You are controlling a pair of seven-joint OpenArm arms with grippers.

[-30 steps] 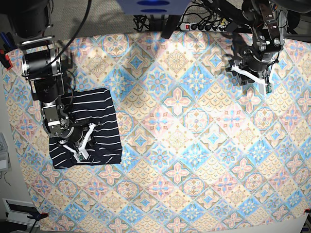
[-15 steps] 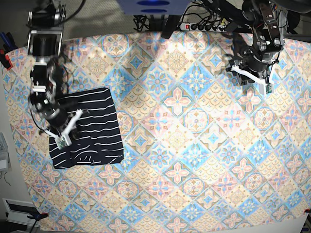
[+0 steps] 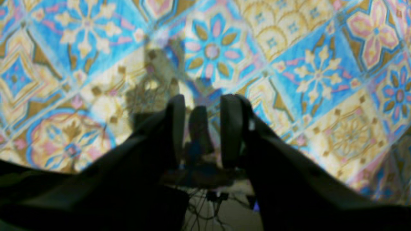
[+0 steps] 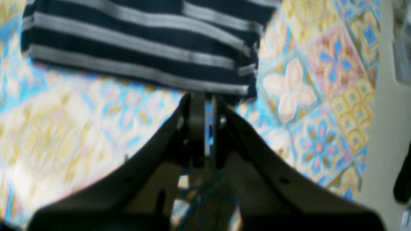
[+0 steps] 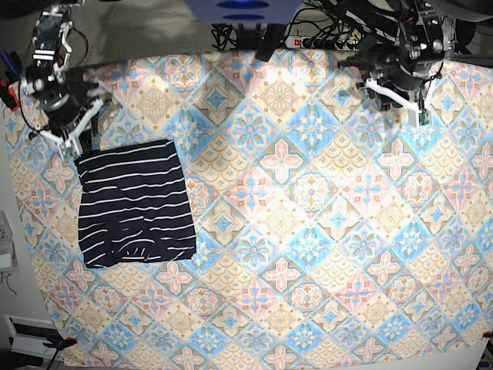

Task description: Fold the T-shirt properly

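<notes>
Pastel tiled tablecloth covers your whole surface, and the T-shirt lies folded into a neat rectangle near its edge. Right gripper is pinched closed on nothing just beside it; left gripper hangs part-open, well apart. Looks basically done.

The T-shirt is dark navy with thin white stripes. The tablecloth shows pastel blue, pink and yellow floral tiles.

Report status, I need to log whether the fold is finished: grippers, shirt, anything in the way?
Right gripper shut, empty, just off the shirt's far edge. Left gripper slightly parted, empty, over bare tablecloth. T-shirt lies folded, a flat rectangle. Nothing in the way.
</notes>
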